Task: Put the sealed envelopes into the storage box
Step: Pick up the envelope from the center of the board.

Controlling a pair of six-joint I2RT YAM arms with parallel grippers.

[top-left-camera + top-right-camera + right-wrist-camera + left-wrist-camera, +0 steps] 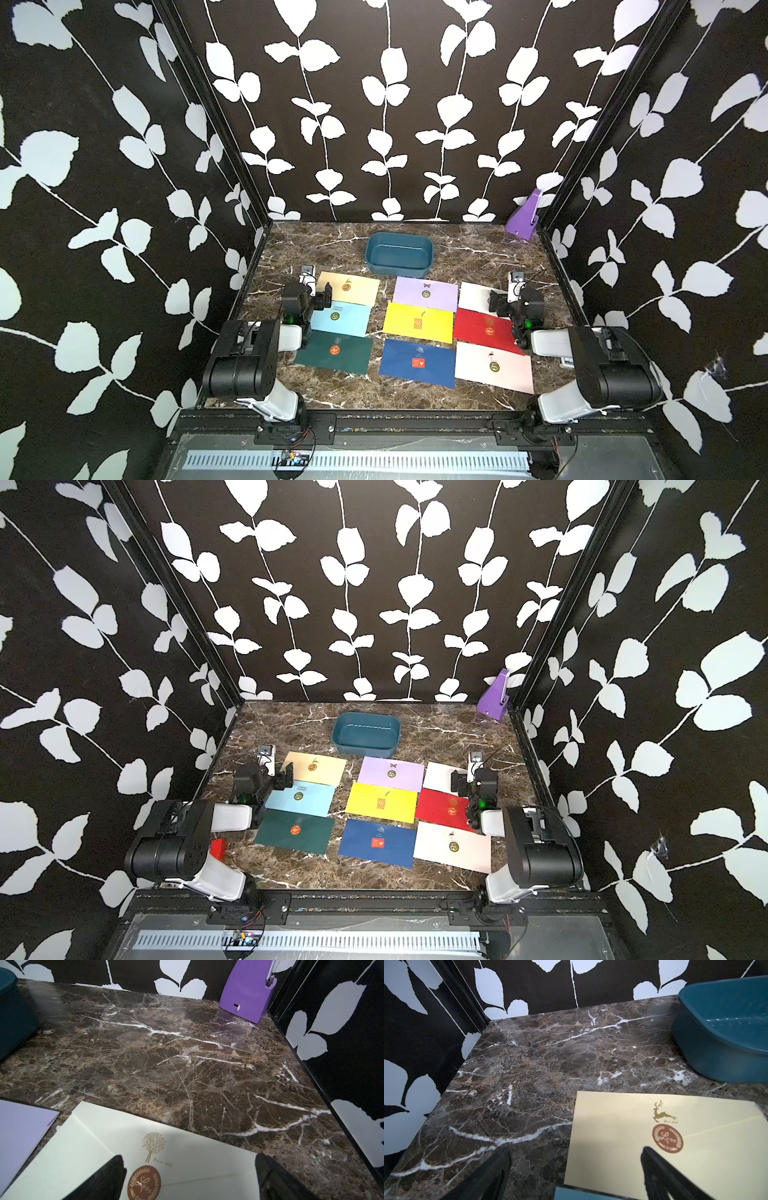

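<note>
Brown marble tabletop (478, 249), black leaf-print walls (374, 124). Storage box (399, 254) bare inside — sealed envelopes (417, 322) lie outside it. Left gripper (576, 1151) and right gripper (189, 1157) spread wide, gripping nothing.

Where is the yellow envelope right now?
In both top views the yellow envelope lies flat mid-table, between the lilac envelope farther back and the navy envelope nearer the robot.
</note>
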